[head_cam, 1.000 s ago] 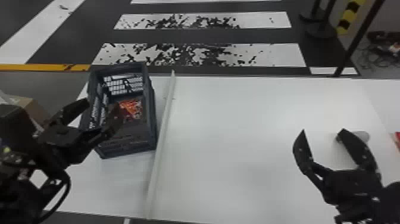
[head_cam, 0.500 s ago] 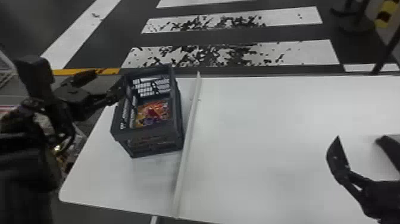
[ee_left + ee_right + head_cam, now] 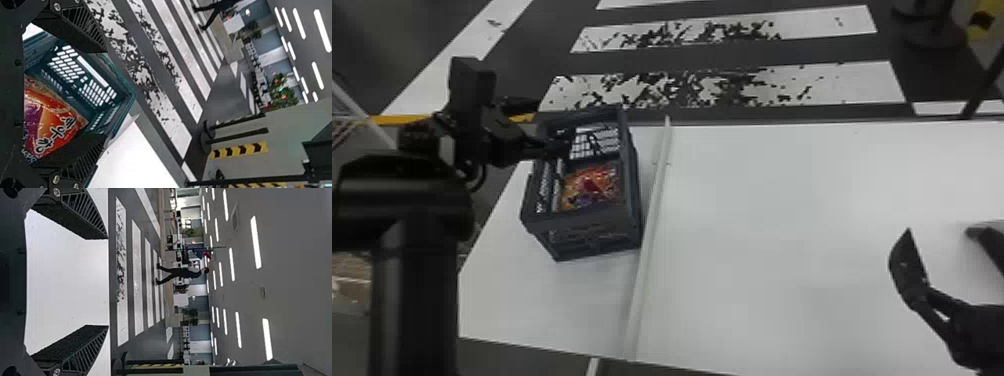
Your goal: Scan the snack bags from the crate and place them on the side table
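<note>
Left gripper (image 3: 552,125) spread, over crate (image 3: 597,235); snack bag (image 3: 591,185) inside, below it. Looks light, soft, slick; I'd pinch mid-bag, gently, contents may crush. Right gripper (image 3: 938,231) spread, empty, well off to its right.

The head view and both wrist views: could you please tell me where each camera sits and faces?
Head view: on the head, facing forward and down at the dark plastic crate on the white table; left black pincer and right black pincer show, with their arms.
Left wrist view: on the left wrist, looking past its open pincer into the crate.
Right wrist view: on the right wrist, looking past its open pincer over the table.
Head and left wrist views share the orange-red snack bag.
</note>
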Available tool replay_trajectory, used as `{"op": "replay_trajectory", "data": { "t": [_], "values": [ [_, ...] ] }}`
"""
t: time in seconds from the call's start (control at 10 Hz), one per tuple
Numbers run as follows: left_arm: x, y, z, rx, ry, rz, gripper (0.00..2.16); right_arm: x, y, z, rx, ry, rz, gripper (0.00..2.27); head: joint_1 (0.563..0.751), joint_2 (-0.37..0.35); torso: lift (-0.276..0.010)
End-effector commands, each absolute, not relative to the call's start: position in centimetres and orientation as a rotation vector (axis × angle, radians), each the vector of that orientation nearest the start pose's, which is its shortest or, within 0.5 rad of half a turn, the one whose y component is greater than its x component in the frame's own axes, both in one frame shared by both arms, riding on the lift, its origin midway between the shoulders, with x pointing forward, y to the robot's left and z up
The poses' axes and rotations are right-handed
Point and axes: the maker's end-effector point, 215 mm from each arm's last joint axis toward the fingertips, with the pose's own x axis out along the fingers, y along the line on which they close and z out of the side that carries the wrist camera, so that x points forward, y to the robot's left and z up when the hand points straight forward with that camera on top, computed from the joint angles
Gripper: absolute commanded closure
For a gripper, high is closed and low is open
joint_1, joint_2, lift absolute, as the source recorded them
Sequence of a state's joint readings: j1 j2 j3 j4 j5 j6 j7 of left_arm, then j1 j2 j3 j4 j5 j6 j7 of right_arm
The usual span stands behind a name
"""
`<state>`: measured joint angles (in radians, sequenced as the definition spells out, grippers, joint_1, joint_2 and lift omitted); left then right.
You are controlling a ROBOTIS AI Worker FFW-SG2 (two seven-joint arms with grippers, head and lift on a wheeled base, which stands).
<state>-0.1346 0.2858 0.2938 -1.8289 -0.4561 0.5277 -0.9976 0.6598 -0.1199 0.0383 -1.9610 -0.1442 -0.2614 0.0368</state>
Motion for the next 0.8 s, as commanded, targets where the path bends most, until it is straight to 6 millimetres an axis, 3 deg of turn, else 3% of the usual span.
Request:
{"op": "replay_trajectory", "data": {
  "t": [0.0, 0.2, 0.4, 0.7],
  "values": [
    [58.4, 37.7, -31.8, 0.520, 0.497, -0.458, 0.12, 38.2, -22.2, -37.1, 0.059, 0.015, 0.098, 0.07, 0.695, 0.185, -0.094],
    [59.1, 37.4, -34.7, 0.523, 0.603, -0.537, 0.12, 38.2, -22.6, -37.1, 0.052, 0.014, 0.094, 0.07, 0.695, 0.171, -0.094],
    [59.7, 35.6, -37.3, 0.584, 0.665, -0.648, 0.12, 38.3, -22.7, -37.1, 0.054, 0.016, 0.094, 0.07, 0.695, 0.163, -0.094],
    [59.5, 34.7, -40.9, 0.615, 0.800, -0.719, 0.12, 38.4, -23.2, -37.2, 0.052, 0.016, 0.088, 0.07, 0.695, 0.135, -0.094]
  ]
}}
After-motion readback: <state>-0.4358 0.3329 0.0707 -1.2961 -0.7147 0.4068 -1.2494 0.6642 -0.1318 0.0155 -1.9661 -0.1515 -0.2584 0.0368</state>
